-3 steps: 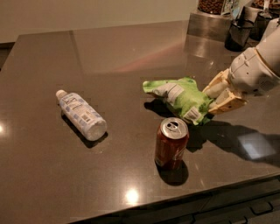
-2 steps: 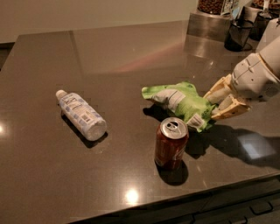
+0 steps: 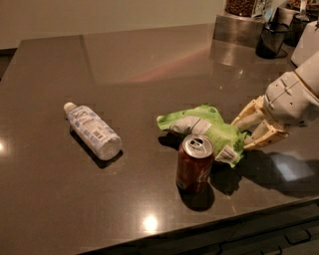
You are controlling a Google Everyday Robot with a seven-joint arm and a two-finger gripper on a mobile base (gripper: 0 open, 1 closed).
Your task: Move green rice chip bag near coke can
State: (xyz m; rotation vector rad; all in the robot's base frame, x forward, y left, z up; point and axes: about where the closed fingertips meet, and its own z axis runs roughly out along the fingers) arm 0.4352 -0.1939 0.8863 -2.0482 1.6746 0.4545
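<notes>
gripper [image 3: 239,134] at green rice chip bag [image 3: 212,128] end; coke can [image 3: 194,165] beside; bottle [image 3: 92,131] left

Kitchenette: dark counter [image 3: 149,64], snack jar [image 3: 241,6], tool [image 3: 239,134] at right

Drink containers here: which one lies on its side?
The clear plastic bottle, left; the coke can stands upright. The gripper sits beside the green rice chip bag.

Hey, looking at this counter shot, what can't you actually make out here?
All in the camera view:
- Whether the end effector, at the chip bag's right end, still touches it: the crumpled bag edge hides the contact.
- Whether the bag touches the can: the can overlaps it.
- Arm: cut off by the right edge.
- Bottle label: print too small.
- Containers at the back right: cut off by the top edge.
</notes>
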